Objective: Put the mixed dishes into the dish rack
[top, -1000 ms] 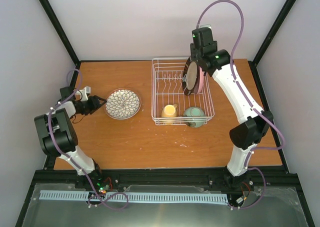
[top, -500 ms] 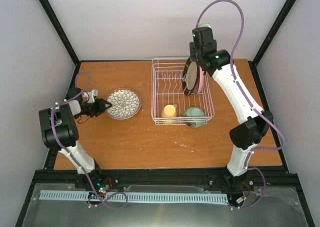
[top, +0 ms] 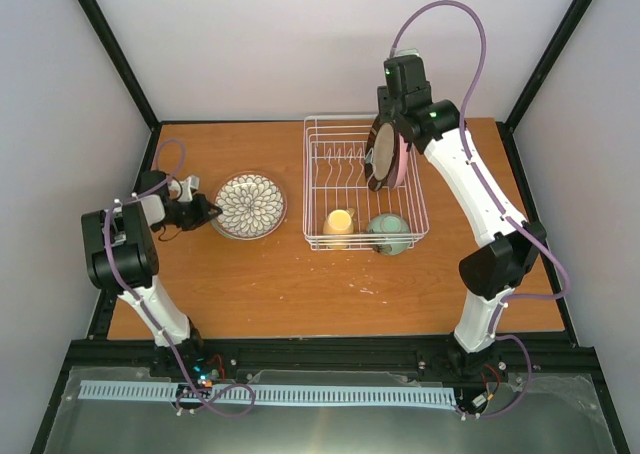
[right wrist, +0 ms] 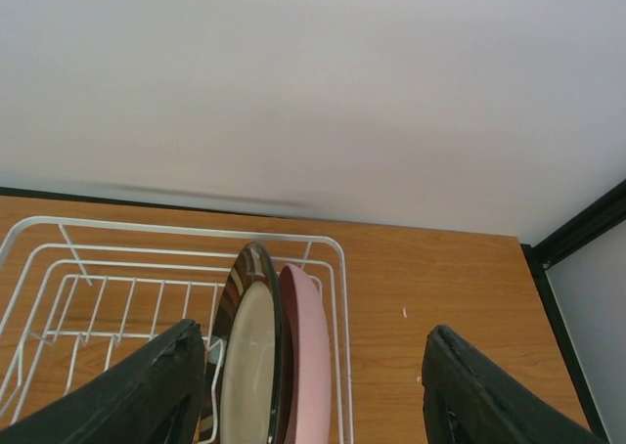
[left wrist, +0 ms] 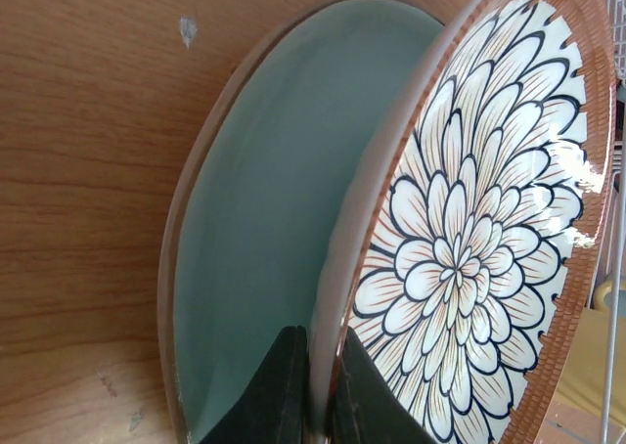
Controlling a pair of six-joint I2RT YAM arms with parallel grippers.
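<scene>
On a wooden table (top: 300,284), the left gripper (left wrist: 318,354) is closed tight on the near rim of a dark-rimmed plate with a white petal pattern (left wrist: 460,268). That plate is tipped up off a light teal bowl (left wrist: 284,190) beneath it, left of the white wire dish rack (top: 306,184) and apart from it. One finger sits wedged between the plate and the bowl. The right gripper (right wrist: 313,332) hangs over the rack with its jaws wide apart, holding nothing. Below it a pink plate (right wrist: 298,366) and a dark-rimmed cream plate (right wrist: 249,366) stand upright in the prongs. A pale yellow handled mug (top: 339,222) and a mint green bowl (top: 388,231) sit at the rack's front. Likely risks: the thin pinch on a glazed edge could slip as the plate's weight swings; the wedged finger could drag or nudge the teal bowl; and the raised right arm could crowd the way into the free slots. No brand, label or writing can be read.
</scene>
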